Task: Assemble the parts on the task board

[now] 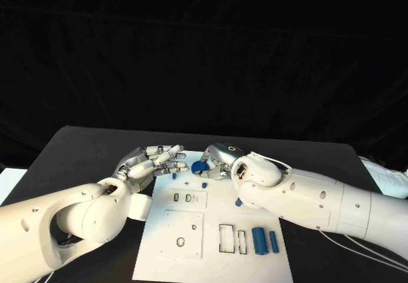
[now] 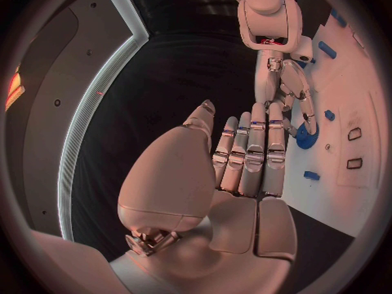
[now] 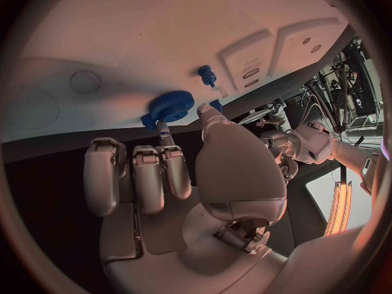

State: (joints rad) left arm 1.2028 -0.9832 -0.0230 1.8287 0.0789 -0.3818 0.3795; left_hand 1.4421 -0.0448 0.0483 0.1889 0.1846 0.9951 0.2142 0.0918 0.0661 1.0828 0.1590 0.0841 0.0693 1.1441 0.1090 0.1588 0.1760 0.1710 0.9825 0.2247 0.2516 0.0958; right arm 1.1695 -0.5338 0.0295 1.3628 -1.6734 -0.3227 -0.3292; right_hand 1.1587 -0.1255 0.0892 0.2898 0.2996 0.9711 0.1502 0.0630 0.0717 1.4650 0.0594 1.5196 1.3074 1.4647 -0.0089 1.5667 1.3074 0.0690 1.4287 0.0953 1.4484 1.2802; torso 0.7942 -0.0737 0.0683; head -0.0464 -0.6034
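- Where the two arms meet over the far end of the task board, both hands hang close together, nearly fingertip to fingertip.
- The right hand reaches down to a blue toothed gear at the board's far edge; in the right wrist view one fingertip touches the gear. Whether the gear is pinched or merely touched, I cannot tell.
- The left hand hovers just beside the gear, on its left; its fingers lie straight and side by side, with nothing between them and the thumb.
- A small blue peg stands on the board just nearer than the gear, clear of both hands.
- Another small blue piece lies under the left hand's fingertips; contact cannot be judged.
- Two blue cylinders lie side by side at the board's near right, beside rectangular slots, well apart from both hands.
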